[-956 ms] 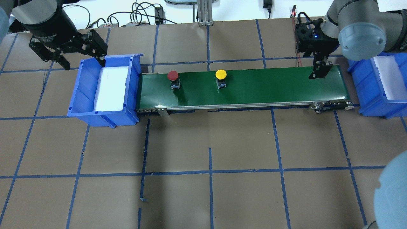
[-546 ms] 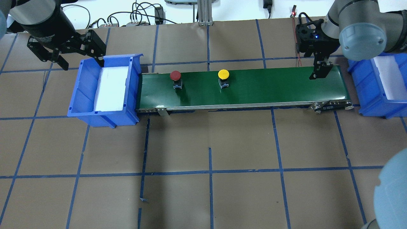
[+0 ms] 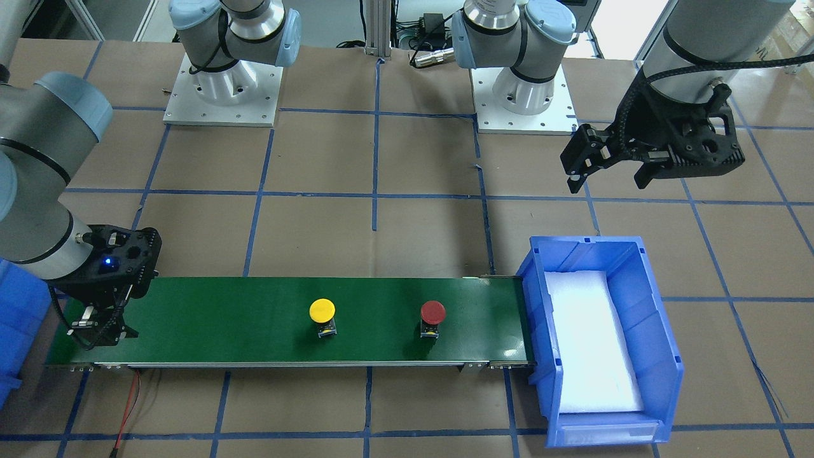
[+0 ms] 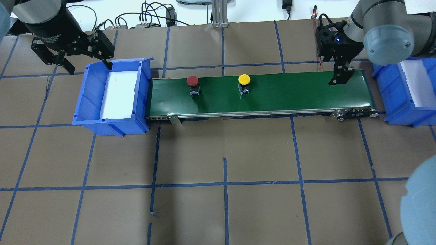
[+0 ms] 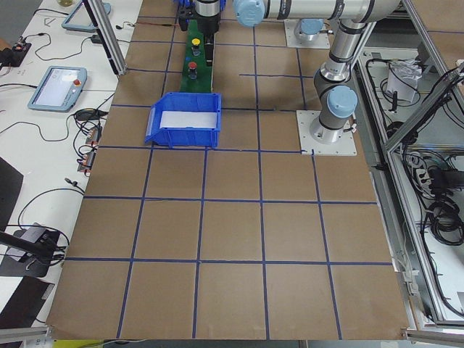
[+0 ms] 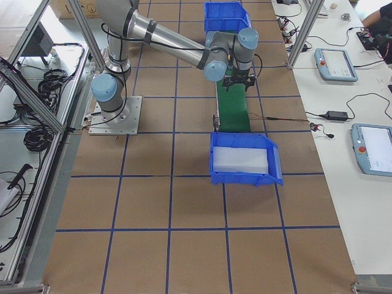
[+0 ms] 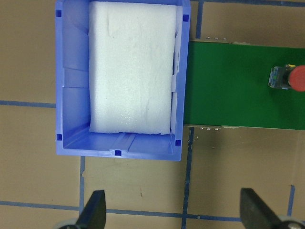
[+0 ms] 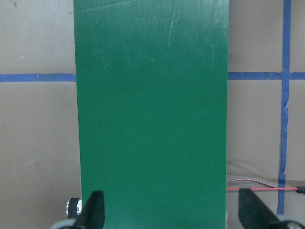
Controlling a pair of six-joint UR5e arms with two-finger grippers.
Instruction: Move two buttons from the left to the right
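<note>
The red button (image 4: 192, 80) and the yellow button (image 4: 244, 79) stand upright on the green conveyor belt (image 4: 289, 92), red on its left part and yellow near the middle. They also show in the front view as red (image 3: 432, 311) and yellow (image 3: 322, 310). My left gripper (image 4: 89, 64) is open and empty, hovering over the far edge of the left blue bin (image 4: 88, 95). In its wrist view the red button (image 7: 293, 78) sits at the right edge. My right gripper (image 4: 340, 75) is open and empty, low over the belt's right end, its fingers straddling the belt (image 8: 152, 119).
The left bin holds only a white foam pad (image 4: 117, 93). A second blue bin (image 4: 391, 98) with white foam stands past the belt's right end. A red wire (image 8: 257, 187) lies by the belt. Cables lie along the far table edge (image 4: 153, 18).
Both buttons have moved to the right along the belt, keeping their spacing. The left gripper shifted slightly above the bin's far edge. The right gripper stayed in place.
</note>
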